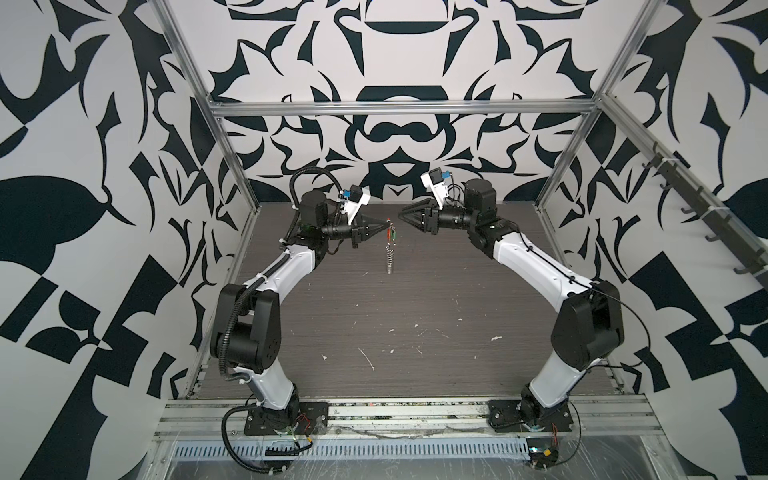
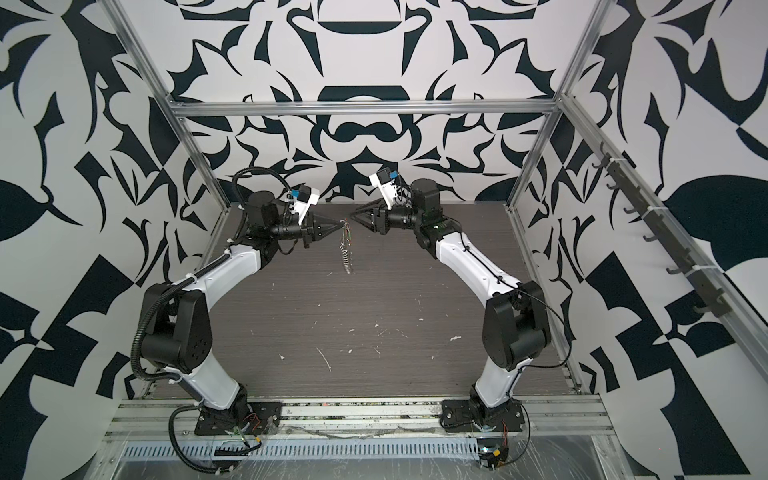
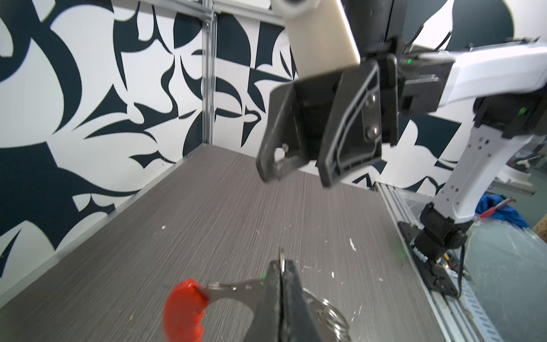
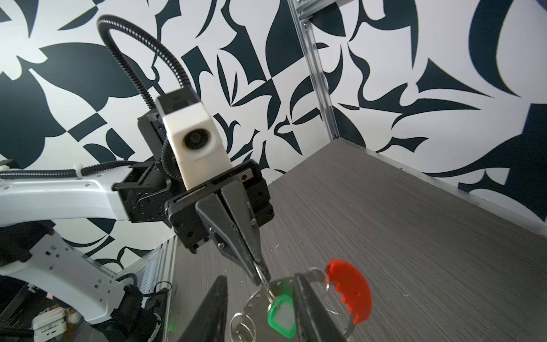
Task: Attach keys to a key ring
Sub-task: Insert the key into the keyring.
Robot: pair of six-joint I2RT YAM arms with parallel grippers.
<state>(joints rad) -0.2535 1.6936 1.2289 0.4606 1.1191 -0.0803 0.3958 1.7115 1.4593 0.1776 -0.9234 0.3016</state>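
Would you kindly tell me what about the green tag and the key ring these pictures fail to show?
- Green tag: a mere fleck in both top views, too small to read.
- Whether the tag's little ring sits on the key ring: in the right wrist view, blur and a finger of the right gripper obscure that spot.
- Key ring's hanging rings: cut off by the picture edge in both wrist views.

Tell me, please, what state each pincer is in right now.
Left pincer: closed, holding the key ring.
Right pincer: open, holding nothing.
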